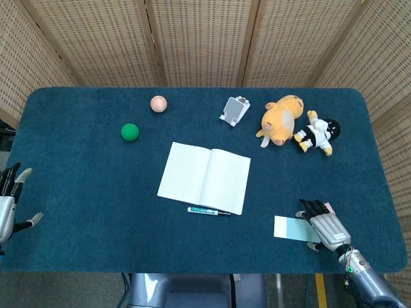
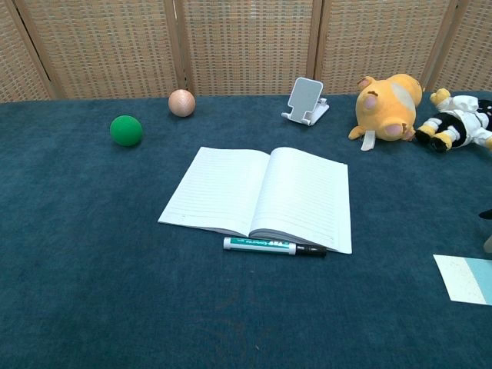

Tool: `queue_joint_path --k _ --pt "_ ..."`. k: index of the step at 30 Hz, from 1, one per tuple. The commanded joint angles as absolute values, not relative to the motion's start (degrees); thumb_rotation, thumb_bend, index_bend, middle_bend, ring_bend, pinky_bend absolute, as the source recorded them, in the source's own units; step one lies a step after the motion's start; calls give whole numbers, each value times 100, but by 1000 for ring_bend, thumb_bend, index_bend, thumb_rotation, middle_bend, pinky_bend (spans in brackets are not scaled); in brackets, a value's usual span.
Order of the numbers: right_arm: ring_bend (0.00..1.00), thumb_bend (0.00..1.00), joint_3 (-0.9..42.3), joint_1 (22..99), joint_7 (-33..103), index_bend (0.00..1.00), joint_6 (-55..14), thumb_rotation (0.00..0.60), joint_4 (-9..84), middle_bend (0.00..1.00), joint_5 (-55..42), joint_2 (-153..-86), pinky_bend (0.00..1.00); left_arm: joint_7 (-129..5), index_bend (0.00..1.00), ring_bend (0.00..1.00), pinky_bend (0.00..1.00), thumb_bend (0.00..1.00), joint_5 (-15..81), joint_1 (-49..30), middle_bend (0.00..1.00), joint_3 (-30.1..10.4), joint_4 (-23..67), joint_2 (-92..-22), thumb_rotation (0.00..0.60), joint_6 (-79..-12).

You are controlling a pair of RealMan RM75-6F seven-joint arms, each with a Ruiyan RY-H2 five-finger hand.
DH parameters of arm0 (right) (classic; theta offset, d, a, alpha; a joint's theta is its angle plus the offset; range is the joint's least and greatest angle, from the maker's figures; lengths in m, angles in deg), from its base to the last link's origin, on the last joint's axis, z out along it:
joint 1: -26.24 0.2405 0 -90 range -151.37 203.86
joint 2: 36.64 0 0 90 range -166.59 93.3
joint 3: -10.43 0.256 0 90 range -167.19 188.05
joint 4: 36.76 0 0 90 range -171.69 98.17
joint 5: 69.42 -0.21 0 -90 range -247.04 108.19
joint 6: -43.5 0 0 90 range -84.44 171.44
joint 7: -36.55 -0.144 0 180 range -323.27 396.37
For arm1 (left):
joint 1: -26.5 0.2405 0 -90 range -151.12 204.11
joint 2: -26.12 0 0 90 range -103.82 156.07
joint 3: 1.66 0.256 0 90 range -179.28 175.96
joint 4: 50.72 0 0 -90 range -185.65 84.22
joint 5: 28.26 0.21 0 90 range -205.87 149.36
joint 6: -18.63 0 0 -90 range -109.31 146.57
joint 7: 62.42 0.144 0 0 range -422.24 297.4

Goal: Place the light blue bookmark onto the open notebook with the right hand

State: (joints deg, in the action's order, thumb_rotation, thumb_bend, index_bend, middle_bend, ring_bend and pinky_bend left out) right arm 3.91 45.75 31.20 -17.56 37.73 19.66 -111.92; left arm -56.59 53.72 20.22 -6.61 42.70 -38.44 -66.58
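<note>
Light blue bookmark [image 1: 291, 228] flat on the table [image 1: 96, 186], its right end covered by the right hand [image 1: 324, 227], grip not discernible, open notebook [image 1: 204, 177] well apart, left hand [image 1: 9, 204] spread, empty.

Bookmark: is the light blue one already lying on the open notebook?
No. The bookmark lies flat on the table, well to the right of the notebook.

right hand [image 1: 324, 226]: silver back, black fingers | left hand [image 1: 8, 202]: grey-silver
</note>
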Motion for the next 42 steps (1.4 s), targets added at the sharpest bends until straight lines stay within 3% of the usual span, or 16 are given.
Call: queue_joint_path --k 1,24,33,42 --pt "0 0 373 4565 3098 232 -1791 600 3781 0 2017 -11185 17 -5653 0 0 0 0 5357 2022 0 -662 4267 -3845 600 -6650" --pt "0 0 379 4523 3116 233 -1846 600 3457 0 2106 -11445 17 -5665 0 0 0 0 5361 2011 0 -665 4275 -3831 600 -6639" --pt "0 17 387 4509 3133 448 -1843 600 3415 0 2091 -11464 17 -5642 0 0 0 0 5355 2004 0 -663 4277 -3840 600 -6628" --pt "0 80 384 4494 3095 521 -1974 600 3509 0 2179 -11375 17 -5640 0 0 0 0 5349 2005 0 -666 4278 -3843 600 -6634"
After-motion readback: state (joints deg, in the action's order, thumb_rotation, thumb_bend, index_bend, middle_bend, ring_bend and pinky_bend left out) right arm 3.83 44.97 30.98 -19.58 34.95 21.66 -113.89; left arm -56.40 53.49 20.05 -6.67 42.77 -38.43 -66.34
